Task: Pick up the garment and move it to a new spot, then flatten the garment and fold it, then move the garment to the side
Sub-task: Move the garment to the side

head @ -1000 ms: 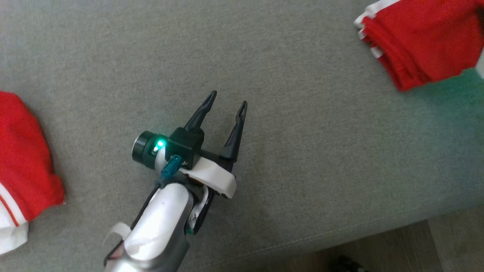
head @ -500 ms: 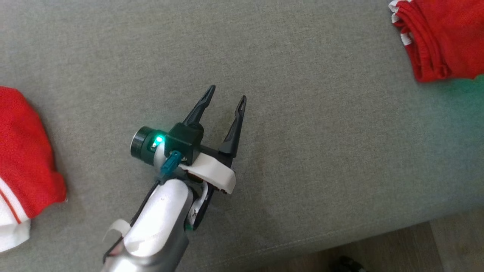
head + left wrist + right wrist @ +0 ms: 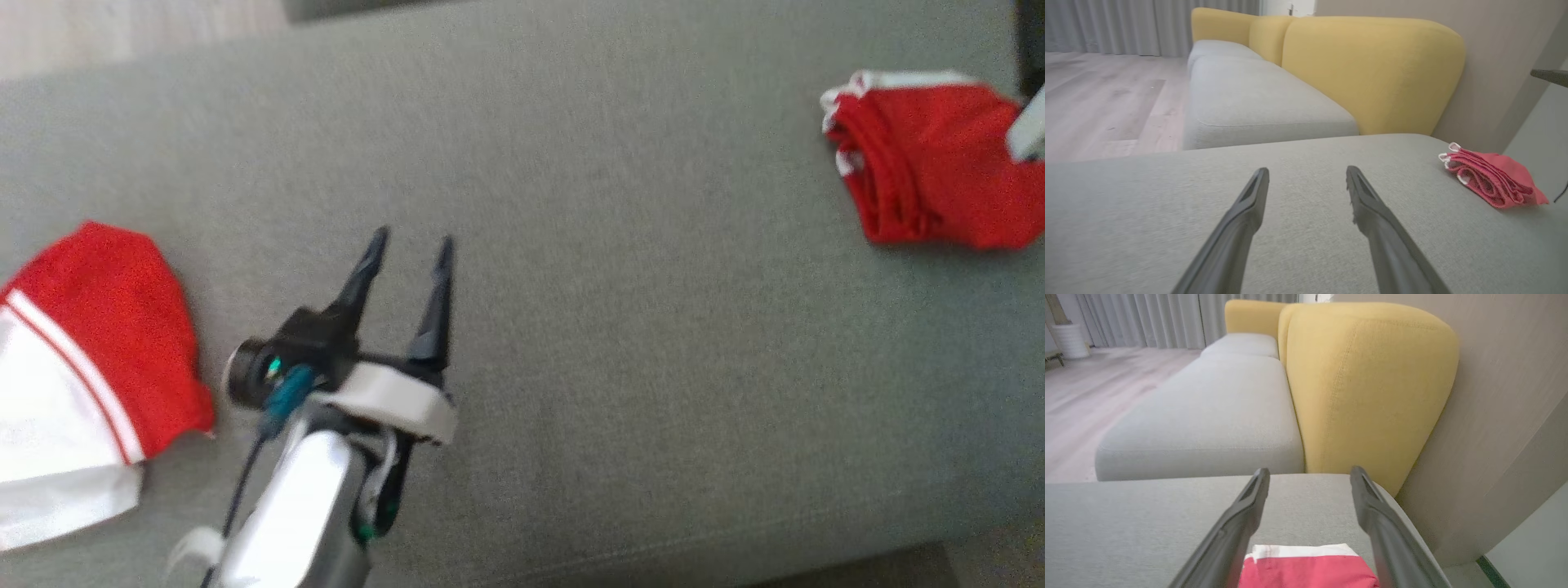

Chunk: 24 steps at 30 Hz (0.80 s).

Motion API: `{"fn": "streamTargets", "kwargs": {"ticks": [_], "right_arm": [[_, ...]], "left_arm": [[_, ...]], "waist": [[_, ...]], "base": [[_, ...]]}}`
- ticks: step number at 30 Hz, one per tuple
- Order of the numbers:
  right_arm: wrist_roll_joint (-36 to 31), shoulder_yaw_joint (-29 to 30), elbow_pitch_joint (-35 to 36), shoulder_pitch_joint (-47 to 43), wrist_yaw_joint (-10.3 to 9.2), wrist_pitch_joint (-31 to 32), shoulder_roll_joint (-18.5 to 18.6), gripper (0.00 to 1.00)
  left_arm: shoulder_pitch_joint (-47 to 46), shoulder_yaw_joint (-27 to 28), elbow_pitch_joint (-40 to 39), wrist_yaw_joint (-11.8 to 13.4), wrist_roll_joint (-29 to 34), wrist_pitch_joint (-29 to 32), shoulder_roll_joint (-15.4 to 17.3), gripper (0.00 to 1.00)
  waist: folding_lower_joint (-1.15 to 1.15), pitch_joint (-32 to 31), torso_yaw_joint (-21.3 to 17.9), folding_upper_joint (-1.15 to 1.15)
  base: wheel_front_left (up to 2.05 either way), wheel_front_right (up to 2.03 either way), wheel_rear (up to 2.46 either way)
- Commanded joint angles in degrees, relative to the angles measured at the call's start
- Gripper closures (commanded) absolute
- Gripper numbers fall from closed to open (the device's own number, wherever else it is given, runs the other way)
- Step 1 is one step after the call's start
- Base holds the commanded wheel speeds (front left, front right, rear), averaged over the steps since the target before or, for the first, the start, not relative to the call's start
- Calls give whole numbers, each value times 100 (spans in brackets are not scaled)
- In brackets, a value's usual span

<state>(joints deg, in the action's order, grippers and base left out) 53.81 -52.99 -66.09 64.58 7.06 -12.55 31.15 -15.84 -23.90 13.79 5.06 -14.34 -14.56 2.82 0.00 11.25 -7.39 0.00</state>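
Grey woven fabric is stretching across the head view: a wide seat cushion [image 3: 620, 327], seen from above (the picture is a little blurred). My left gripper [image 3: 412, 238] is hovering over the near left part of this cushion. Its two dark fingers are standing well apart and pointing toward the far side, and they are holding nothing; bare grey cloth is showing between them.

At the far right of the cushion, close to its right edge, the folded red garment [image 3: 931, 175] is lying in a neat stack. White trim is showing along the layered edges that are facing left. It is lying well apart from my left gripper.

My right gripper [image 3: 1310, 471] is hanging just above that garment. Through the right wrist camera, both fingers are spreading wide, and the red cloth with its white band is lying on the cushion below, between them. Neither finger is pinching it (whether a finger is brushing the fabric, I cannot tell).

At the left edge of the cushion, on the near side, a red and white cloth [image 3: 82, 384] is lying loosely rumpled.

Beyond the cushion, a yellow backrest [image 3: 1367, 388] is rising beside a second grey seat [image 3: 1208, 416], with a pale wooden floor [image 3: 1098, 102] and grey curtains [image 3: 1126, 24] farther off.
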Motion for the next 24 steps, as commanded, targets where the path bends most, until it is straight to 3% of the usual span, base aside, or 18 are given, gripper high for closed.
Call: {"fn": "streamTargets", "kwargs": {"ticks": [1,8,15,20,24], "right_arm": [[60,-5,123,-246,43,-87,40,0],[3,263,1044,-1044,43,-234,123,0],[-697,1818,2506,-2514,43,-243,176,0],[-1712,3331,3599,-4071,43,-243,-319,0],[-2546,4134,4351,-5074,43,-244,-902,0]], "left_arm": [[-45,250,-244,9,-14,-44,51,0],[427,877,-466,-88,22,-44,214,0],[720,1402,-681,-94,150,-44,210,0],[958,1698,-791,-136,312,-44,152,0],[1085,1842,-747,-185,443,-44,110,0]], "waist": [[0,-584,186,0],[0,-1181,320,0],[0,-1274,423,0],[0,-1269,482,0],[0,-1262,542,0]], "base": [[0,0,0],[0,0,0],[0,0,0],[0,0,0],[0,0,0]]}}
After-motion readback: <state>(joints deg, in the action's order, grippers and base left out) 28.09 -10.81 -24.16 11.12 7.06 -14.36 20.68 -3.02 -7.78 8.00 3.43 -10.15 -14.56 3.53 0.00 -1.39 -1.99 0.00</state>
